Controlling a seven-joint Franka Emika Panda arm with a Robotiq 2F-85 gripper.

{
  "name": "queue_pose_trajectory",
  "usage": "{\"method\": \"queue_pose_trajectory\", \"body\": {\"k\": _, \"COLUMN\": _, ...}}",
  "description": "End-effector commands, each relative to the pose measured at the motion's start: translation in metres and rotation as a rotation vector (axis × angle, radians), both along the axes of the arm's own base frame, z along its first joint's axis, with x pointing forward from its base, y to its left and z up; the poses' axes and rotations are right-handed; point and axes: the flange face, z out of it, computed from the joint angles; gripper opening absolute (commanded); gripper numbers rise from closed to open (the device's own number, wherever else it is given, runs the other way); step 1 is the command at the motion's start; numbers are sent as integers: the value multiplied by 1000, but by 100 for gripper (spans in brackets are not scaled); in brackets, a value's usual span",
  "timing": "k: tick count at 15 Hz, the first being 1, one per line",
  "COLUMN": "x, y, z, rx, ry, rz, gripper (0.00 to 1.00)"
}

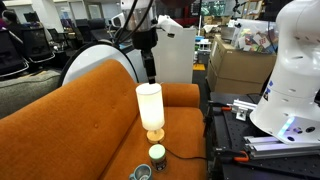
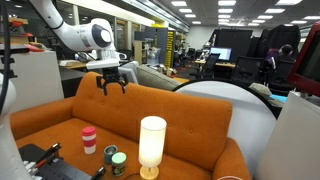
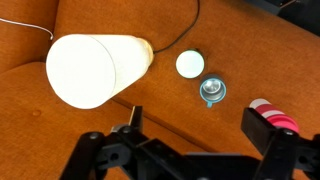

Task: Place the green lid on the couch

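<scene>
The green lid is a small round pale-green cap lying on top of a dark jar on the seat of the burnt-orange couch, just beside the base of a cream lamp. It shows in both exterior views, as does the couch. My gripper is open and empty. It hangs well above the seat, near the backrest, in both exterior views. The lid lies ahead of the fingers and apart from them.
A cream cylindrical lamp stands on the seat next to the lid, with its cable trailing behind. A dark grey-teal cup and a red-and-white striped object sit close by. A black bench with tools and a white robot base flank the couch.
</scene>
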Motion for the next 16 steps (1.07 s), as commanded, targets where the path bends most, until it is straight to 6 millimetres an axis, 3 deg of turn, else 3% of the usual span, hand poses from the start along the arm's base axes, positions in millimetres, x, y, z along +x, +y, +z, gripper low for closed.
{"method": "queue_pose_trajectory", "body": {"k": 1, "x": 3, "y": 0, "z": 0, "rx": 1, "ry": 1, "rz": 0, "gripper": 100}}
{"method": "queue_pose_trajectory", "body": {"k": 8, "x": 8, "y": -4, "z": -1, "rx": 29, "ry": -13, "rz": -10, "gripper": 100}}
{"method": "queue_pose_trajectory", "body": {"k": 11, "x": 14, "y": -12, "z": -31, "rx": 61, "ry": 11, "rz": -2, "gripper": 100}}
{"method": "queue_pose_trajectory", "body": {"k": 16, "x": 14, "y": -11, "z": -107, "rx": 161, "ry": 99, "rz": 33, "gripper": 100}}
